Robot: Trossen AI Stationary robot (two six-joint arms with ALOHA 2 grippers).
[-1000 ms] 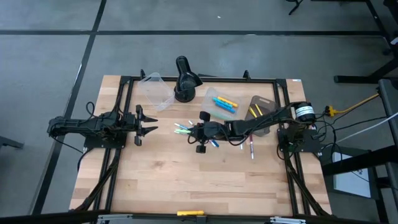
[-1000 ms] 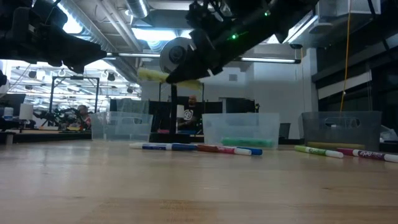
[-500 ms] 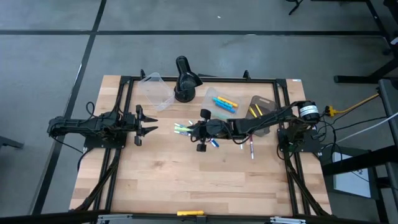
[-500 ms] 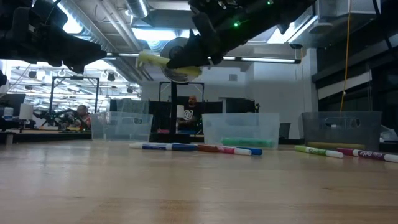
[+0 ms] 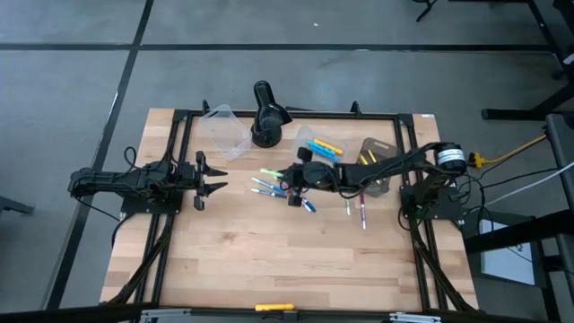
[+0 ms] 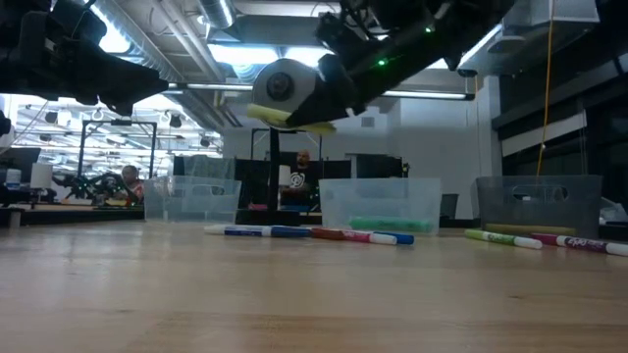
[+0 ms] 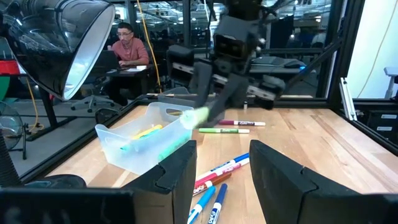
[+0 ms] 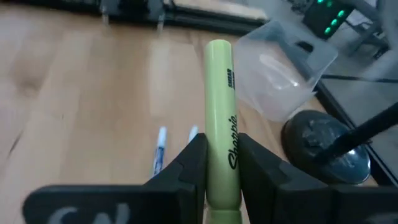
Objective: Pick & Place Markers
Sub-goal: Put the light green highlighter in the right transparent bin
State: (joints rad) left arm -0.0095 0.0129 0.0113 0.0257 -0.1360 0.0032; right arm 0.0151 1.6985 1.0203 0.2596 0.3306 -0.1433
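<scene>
My right gripper [image 5: 289,178] hangs over the middle of the table, shut on a yellow-green marker [image 8: 219,106]. That marker also shows raised in the low view [image 6: 294,120] and from the left wrist [image 7: 196,116]. Loose markers [image 5: 262,189] lie flat on the wood below and to the right [image 5: 362,214]; in the low view they form a row [image 6: 314,233]. More markers lie in a clear tub [image 5: 324,148]. My left gripper [image 5: 213,179] waits open at the table's left side, touching nothing. My right gripper pinches the yellow-green marker between its two fingers [image 8: 190,167] by the rear part of its barrel [image 8: 222,163]. The fingers come from the table's right, roughly level, and lie along the marker. Its free end [image 8: 217,50] sticks out past the fingertips. The marker is lifted clear of the table.
A black desk lamp [image 5: 267,113] stands at the far edge between a tilted clear tub [image 5: 224,131] and the marker tub. Another tub [image 5: 378,156] with yellow markers sits far right. The near half of the table [image 5: 269,260] is bare wood.
My right gripper, still shut on the yellow-green marker, has moved toward the far edge and a little to the right, nearer the marker tub. The marker has stayed in the air and has tipped slightly. The loose markers on the table have kept their places.
</scene>
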